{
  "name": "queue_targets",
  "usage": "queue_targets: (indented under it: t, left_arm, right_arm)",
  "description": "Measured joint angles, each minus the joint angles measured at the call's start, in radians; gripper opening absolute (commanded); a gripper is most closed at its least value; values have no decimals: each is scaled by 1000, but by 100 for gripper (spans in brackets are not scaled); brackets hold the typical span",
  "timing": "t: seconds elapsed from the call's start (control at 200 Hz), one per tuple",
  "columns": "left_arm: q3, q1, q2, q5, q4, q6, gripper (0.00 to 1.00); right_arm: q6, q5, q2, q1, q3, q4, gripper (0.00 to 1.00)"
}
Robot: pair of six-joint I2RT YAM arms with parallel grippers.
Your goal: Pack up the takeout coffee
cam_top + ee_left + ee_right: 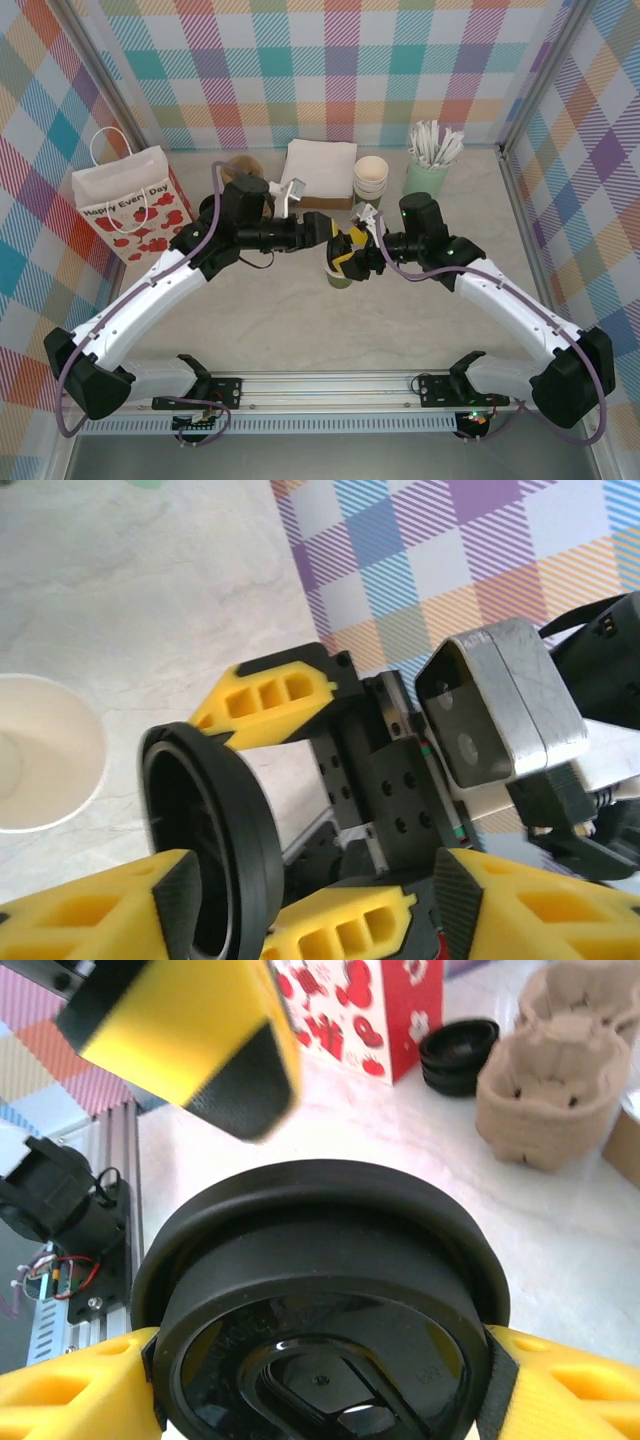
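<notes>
Checked pastel walls close round a pale table (300,330). At its left edge stands a heart-printed gift bag (130,205), probably where the finished drink goes. Near it, toward the back, are a cardboard cup carrier (550,1090) and spare black lids (458,1055). Mid-table, the left gripper (318,885) hangs with its yellow fingers spread, clasping nothing, seemingly ready to steady things. Just below it stands the takeout coffee (338,278), a green cup, uncovered, its cream inside showing. The right gripper (322,1360) is clenched on a black lid (320,1260) close by the cup, evidently to cap it before packing. Along the back edge sit napkins (320,160), stacked cups (370,180) and a holder of white sticks (428,175).
</notes>
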Motion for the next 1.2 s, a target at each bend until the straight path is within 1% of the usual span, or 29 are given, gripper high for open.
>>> queue_targets:
  t: [0.135, 0.32, 0.47, 0.62, 0.79, 0.93, 1.055, 1.2]
  left_arm:
    - [-33, -1, -66, -127, -78, 35, 73]
    - [-161, -1, -198, -325, -161, 50, 75]
    - [-269, -1, -277, -479, -219, 45, 76]
    - [-361, -1, -323, -589, -259, 34, 77]
    - [-445, -1, -359, -668, -277, 3, 79]
    - [-497, -1, -393, -705, -284, -20, 82]
    - [-525, -1, -422, -727, -284, -38, 83]
    - [-546, -1, -455, -738, -285, -50, 84]
  right_arm:
    - [-13, 88, 53, 0, 126, -193, 73]
    - [2, 204, 163, 0, 285, -427, 73]
    - [61, 315, 296, 8, 410, -598, 73]
    - [99, 437, 431, 51, 536, -724, 73]
    - [128, 548, 570, 116, 666, -828, 73]
    - [139, 625, 684, 159, 784, -901, 73]
    - [139, 668, 764, 183, 866, -951, 73]
    - [138, 692, 810, 195, 915, -997, 73]
